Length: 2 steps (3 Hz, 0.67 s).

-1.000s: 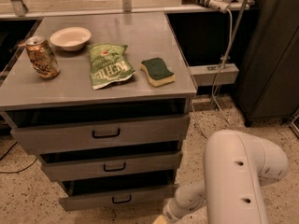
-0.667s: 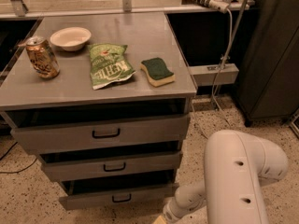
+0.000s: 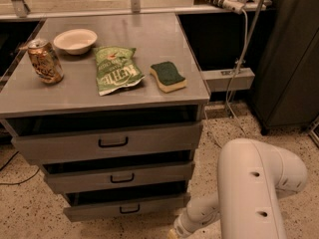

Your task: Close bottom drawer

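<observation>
The bottom drawer (image 3: 99, 210) is the lowest and narrowest of three grey fronts, with a small black pull handle (image 3: 129, 209). It stands pulled out a little, with a dark gap above its front. My white arm (image 3: 249, 188) bends down at the lower right. My gripper (image 3: 173, 233) is at the bottom edge of the camera view, just left of and below the bottom drawer's right corner, and mostly cut off. I cannot tell whether it touches the drawer.
The middle drawer (image 3: 75, 179) and top drawer (image 3: 60, 146) also stand slightly out. On the cabinet top (image 3: 149, 29) are a can (image 3: 45, 61), a white bowl (image 3: 75, 40), a green chip bag (image 3: 116, 69) and a sponge (image 3: 168, 76). A dark cabinet (image 3: 289, 59) stands right, with cables hanging.
</observation>
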Each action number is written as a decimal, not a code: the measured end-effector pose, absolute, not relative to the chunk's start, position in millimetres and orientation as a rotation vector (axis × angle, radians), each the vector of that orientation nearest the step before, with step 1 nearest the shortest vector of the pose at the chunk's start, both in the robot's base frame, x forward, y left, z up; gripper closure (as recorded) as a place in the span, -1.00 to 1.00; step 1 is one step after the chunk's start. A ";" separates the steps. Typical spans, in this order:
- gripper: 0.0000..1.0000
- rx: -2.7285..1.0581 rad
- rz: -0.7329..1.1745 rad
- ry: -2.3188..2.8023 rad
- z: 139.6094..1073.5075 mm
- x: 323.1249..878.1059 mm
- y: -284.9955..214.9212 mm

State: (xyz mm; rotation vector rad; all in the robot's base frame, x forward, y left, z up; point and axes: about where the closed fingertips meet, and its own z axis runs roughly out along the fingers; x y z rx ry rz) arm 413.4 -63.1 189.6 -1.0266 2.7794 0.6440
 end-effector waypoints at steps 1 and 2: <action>0.77 -1.038 0.631 2.763 191.3 421.2 -61.7; 1.00 -1.051 0.596 2.731 194.4 436.7 -57.1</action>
